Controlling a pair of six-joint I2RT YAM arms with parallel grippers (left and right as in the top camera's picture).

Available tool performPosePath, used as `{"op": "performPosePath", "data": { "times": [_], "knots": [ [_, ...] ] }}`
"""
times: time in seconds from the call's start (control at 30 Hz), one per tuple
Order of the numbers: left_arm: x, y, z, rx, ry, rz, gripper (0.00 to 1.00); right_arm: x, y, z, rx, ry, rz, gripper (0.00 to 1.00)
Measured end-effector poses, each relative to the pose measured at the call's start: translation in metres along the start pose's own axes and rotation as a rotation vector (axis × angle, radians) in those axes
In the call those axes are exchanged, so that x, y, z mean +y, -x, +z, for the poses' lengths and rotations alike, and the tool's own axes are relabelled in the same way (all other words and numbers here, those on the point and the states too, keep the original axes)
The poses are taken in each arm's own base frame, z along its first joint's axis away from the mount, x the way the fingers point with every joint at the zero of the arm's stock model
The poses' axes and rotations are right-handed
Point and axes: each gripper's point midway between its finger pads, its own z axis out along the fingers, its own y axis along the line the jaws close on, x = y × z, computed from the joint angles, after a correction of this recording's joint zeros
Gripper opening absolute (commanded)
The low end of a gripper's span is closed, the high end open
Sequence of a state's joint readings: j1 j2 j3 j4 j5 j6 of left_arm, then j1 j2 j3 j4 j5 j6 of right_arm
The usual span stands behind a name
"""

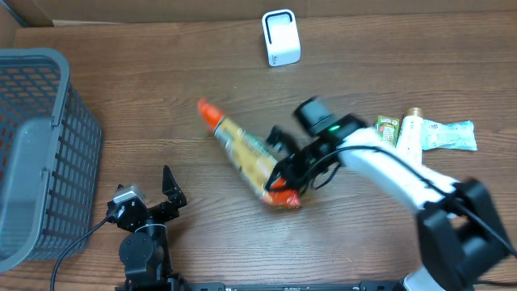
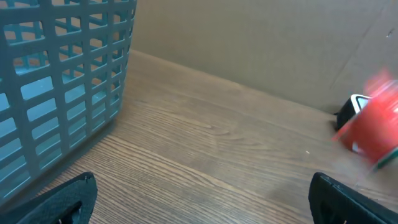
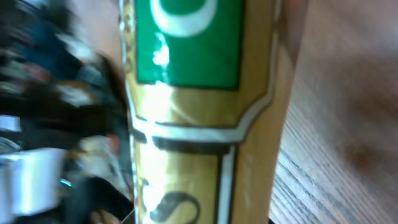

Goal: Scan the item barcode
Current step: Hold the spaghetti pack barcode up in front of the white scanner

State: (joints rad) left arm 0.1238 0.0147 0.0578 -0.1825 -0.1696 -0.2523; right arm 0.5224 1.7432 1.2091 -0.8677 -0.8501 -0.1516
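The item (image 1: 242, 149) is a long golden pack with orange ends, held slantwise above mid-table. My right gripper (image 1: 283, 176) is shut on its lower end. The right wrist view is filled by the item's (image 3: 186, 112) gold and green label, held between the jaws and blurred. A white scanner (image 1: 280, 38) stands upright at the back of the table, apart from the item. Near the front left edge my left gripper (image 1: 149, 196) is open with nothing between its fingers. In its own view the left gripper (image 2: 202, 199) sees the item's orange end (image 2: 373, 121) as a blur at the right.
A grey plastic basket (image 1: 40, 153) stands at the left edge and shows close by in the left wrist view as the basket (image 2: 62, 74). Several small packets (image 1: 444, 135) and a tube (image 1: 412, 129) lie at the right. A cardboard wall bounds the back.
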Motion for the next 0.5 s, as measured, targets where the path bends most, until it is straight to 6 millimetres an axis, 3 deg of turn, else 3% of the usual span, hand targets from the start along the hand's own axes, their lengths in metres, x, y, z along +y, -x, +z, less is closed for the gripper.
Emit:
{"op": "performPosePath", "data": {
  "times": [0.17,0.37,0.5],
  "knots": [
    [0.0,0.0,0.0,0.0,0.0,0.0,1.0,0.021,0.026,-0.072,-0.22,0.152,-0.013,0.04],
    [0.0,0.0,0.0,0.0,0.0,0.0,1.0,0.052,0.032,-0.127,-0.37,0.273,-0.075,0.04],
    [0.0,0.0,0.0,0.0,0.0,0.0,1.0,0.074,0.029,-0.154,-0.435,0.314,-0.131,0.04]
  ]
}}
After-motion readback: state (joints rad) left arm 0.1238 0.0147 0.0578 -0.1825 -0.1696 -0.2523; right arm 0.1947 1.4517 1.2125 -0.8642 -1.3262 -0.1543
